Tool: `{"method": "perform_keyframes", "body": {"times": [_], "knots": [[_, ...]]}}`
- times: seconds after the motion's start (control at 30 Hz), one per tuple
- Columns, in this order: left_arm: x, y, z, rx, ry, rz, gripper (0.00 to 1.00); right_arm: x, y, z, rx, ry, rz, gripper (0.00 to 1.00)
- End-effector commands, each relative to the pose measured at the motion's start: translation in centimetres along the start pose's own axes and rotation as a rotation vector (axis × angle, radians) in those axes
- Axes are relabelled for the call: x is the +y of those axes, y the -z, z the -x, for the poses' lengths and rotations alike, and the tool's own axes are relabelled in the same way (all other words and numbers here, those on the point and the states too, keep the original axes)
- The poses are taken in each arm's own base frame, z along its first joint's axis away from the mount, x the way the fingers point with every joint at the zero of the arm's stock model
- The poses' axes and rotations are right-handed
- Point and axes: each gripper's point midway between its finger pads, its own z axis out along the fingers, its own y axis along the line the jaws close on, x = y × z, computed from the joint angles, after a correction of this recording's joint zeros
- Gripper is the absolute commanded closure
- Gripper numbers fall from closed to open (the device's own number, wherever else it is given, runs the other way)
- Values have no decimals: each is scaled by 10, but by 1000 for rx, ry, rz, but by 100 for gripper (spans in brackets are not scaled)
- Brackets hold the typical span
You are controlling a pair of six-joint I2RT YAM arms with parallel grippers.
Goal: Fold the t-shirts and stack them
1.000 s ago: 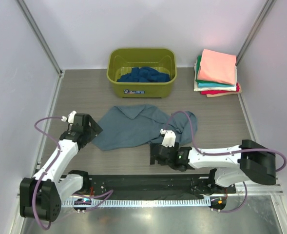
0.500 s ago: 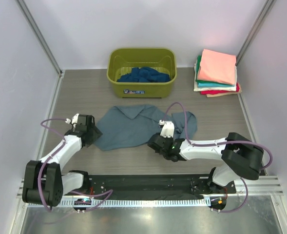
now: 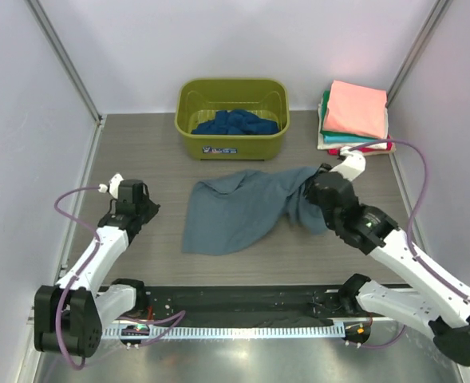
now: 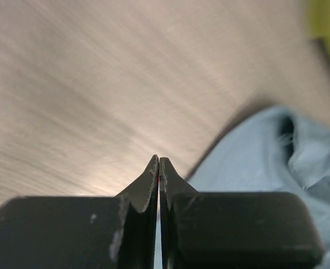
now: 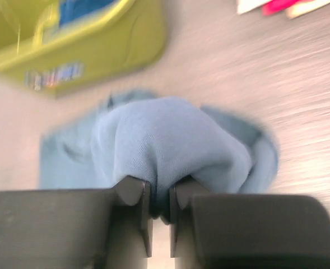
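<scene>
A dusty grey-blue t-shirt [image 3: 233, 211] lies crumpled mid-table. My right gripper [image 3: 313, 190] is shut on a bunched fold at its right end, and in the right wrist view the cloth [image 5: 165, 140] bulges out between the fingertips of the right gripper [image 5: 159, 190]. My left gripper [image 3: 148, 211] is shut with nothing in it, above bare table to the left of the shirt and apart from it. The left wrist view shows the left gripper [image 4: 158, 162] with the shirt's edge [image 4: 265, 162] beyond it to the right. A dark navy t-shirt [image 3: 236, 124] lies in the tub. Folded t-shirts [image 3: 354, 112] are stacked at the back right, salmon pink on top.
The olive-green tub [image 3: 233, 144] stands at the back centre, also seen in the right wrist view [image 5: 80, 39]. Purple cables loop from both arms. White walls with metal posts close in the table on the left, right and back.
The right gripper closed on the shirt's right part and swung far right and back, dragging the shirt away from the left gripper. The left gripper shut on nothing.
</scene>
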Motion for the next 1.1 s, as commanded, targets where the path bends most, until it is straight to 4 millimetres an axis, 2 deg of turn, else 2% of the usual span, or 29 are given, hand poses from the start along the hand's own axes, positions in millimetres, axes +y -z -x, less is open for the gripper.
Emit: {"method": "perform_keyframes", "body": {"times": [0.0, 0.07, 0.1, 0.13, 0.23, 0.3, 0.43, 0.47, 0.53, 0.57, 0.67, 0.8, 0.97, 1.07], "knots": [[-25, 11, 29, -79, 55, -69, 100, -50, -11, -1, 51, 100, -165, 64], [-24, 4, 20, -35, 50, -57, 99, -59, -29, -35, 179, 118, -191, 4], [-24, 2, 16, -12, 39, -55, 94, -66, -36, -46, 221, 102, -216, 0], [-25, 0, 9, 23, 31, -60, 78, -73, -41, -51, 248, 82, -239, 0], [-22, -5, -6, 89, 5, -59, 47, -65, -42, -73, 307, 36, -171, 0], [-17, -3, -12, 107, -1, -53, 43, -55, -34, -68, 287, -14, -102, 2], [-12, 5, -18, 109, 8, -72, 41, -65, -17, -80, 320, -37, -104, 6], [-14, 7, -20, 113, 11, -88, 42, -75, -12, -94, 360, -42, -131, 7], [-13, 11, -22, 115, 17, -104, 42, -85, -7, -108, 385, -62, -156, 9], [-14, 13, -24, 122, 16, -111, 42, -98, -3, -126, 419, -92, -203, 10], [-17, 16, -31, 143, 7, -130, 44, -120, 4, -153, 437, -200, -311, 11], [-20, 18, -42, 173, -17, -136, 44, -138, 7, -167, 411, -298, -399, 12], [-30, 22, -66, 255, -62, -170, 44, -154, 4, -166, 349, -310, -479, 12], [-26, 21, -77, 276, -83, -156, 45, -163, 0, -178, 369, -291, -527, 14]]}}
